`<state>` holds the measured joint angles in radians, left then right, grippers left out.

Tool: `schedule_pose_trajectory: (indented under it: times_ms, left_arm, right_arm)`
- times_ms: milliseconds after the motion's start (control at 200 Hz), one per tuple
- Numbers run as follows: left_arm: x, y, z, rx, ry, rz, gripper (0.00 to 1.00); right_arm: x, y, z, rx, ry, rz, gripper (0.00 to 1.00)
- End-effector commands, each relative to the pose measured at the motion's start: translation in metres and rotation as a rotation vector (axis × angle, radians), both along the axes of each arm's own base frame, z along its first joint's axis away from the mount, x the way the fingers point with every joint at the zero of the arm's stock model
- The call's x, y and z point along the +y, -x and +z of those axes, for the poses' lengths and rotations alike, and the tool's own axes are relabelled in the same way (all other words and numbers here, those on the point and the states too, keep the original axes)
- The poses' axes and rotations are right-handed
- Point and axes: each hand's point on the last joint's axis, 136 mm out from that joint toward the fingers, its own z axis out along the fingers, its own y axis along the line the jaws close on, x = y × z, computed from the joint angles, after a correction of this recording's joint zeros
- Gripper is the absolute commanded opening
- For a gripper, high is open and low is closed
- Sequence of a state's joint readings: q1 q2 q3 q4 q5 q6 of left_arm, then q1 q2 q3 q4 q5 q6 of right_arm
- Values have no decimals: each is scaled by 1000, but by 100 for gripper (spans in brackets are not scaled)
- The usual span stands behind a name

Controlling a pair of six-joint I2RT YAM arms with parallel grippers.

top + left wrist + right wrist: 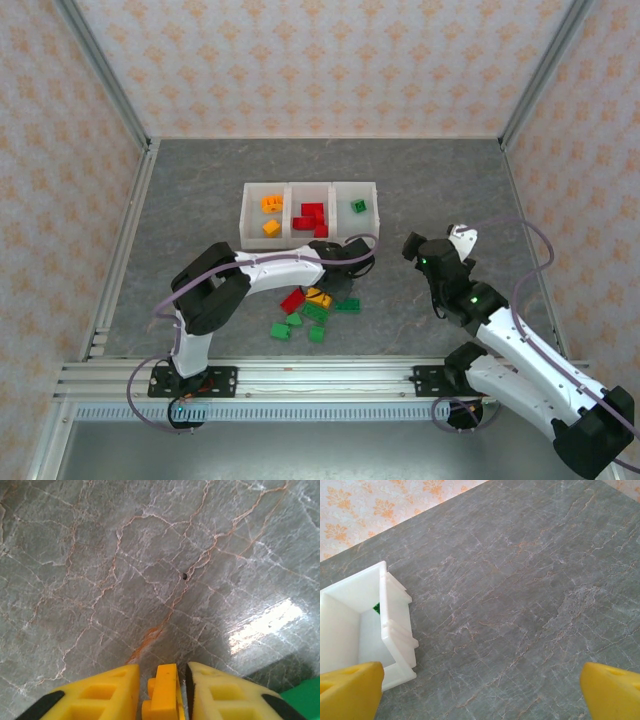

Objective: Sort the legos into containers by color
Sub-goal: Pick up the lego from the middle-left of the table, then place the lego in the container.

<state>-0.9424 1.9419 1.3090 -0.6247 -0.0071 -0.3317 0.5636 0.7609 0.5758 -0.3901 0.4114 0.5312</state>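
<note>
Top external: red legos [311, 218], middle bin [310, 186]

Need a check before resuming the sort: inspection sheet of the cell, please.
Surface: grey marbled table, small dark speck.
Job's things: bins hold orange, red, green bricks by compartment; loose pile in front.
Clutter: nothing seen.
Grippers: left gripper fingers flank an orange-yellow brick, grip unclear; right gripper open, beside the bins.
Cables: cables loop along both arms, no snag seen.
Surroundings: patterned walls, metal frame.

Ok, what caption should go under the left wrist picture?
A small orange-yellow studded plastic brick sits between the yellow fingers of the left gripper, grey marbled table beyond.
</note>
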Motion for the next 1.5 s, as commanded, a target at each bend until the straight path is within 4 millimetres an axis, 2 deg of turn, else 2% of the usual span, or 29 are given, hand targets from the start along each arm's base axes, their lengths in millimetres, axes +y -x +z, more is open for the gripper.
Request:
schedule_pose_trajectory:
  times_ms: [0,190,210,280,360,516,656,826,941,1036,1156,1311,1497]
  left_arm:
    - [9,7,-5,28,-32,10,27]
    - [-5,2,9,5,46,7,15]
    - [-8,0,22,-16,77,7,14]
    - [-13,-5,33,-39,121,8,8]
    - [-11,-13,44,-64,159,38,6]
    - [5,-39,69,-128,234,132,0]
    - [32,-70,106,-250,274,233,0]
    - [90,-116,161,-456,276,409,0]
    - [133,-142,187,-575,256,518,0]
    - [160,-162,187,-598,232,570,1]
    - [180,-185,170,-577,192,611,0]
    - [197,-206,144,-540,145,660,0]
    - [210,-217,120,-521,127,704,1]
  right_arm:
    - [-7,3,-1,4,25,-15,100]
    - [-9,5,1,0,31,-20,100]
    - [-9,5,2,-2,33,-20,100]
    - [-11,5,3,-4,38,-24,100]
    - [-11,6,4,-8,40,-24,100]
    - [-12,6,8,-14,47,-23,100]
    - [-14,6,11,-18,59,-31,100]
    - [-14,4,18,-31,64,-33,100]
    - [-13,3,18,-27,64,-31,100]
    - [-12,3,15,-18,60,-31,100]
    - [-12,3,13,-14,55,-34,100]
    - [-15,4,13,-10,69,-39,100]
    - [-15,3,14,-7,85,-36,100]
